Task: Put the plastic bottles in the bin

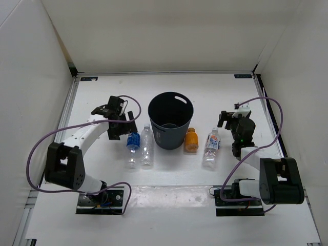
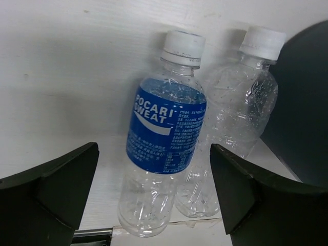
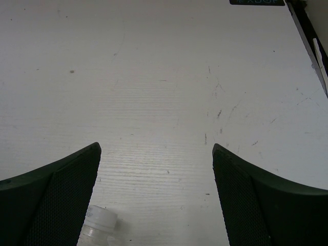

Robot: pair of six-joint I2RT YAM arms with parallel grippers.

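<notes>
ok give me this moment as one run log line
left gripper: open, aimed at blue-label bottle | right gripper: open, empty | four bottles on table, outside bin | stage: pre-grasp

A round dark blue-grey plastic bin (image 1: 171, 134) stands upright in the middle of the white table (image 1: 205, 89). Just left of it sit a clear bottle with a blue label (image 1: 133, 147) and a plain clear bottle (image 1: 147, 146), side by side. To its right are a short orange bottle (image 1: 191, 140) and a clear bottle with a white colourful label (image 1: 211, 148). The left gripper (image 1: 123, 128) hangs near the blue-labelled one, jaws apart
</notes>
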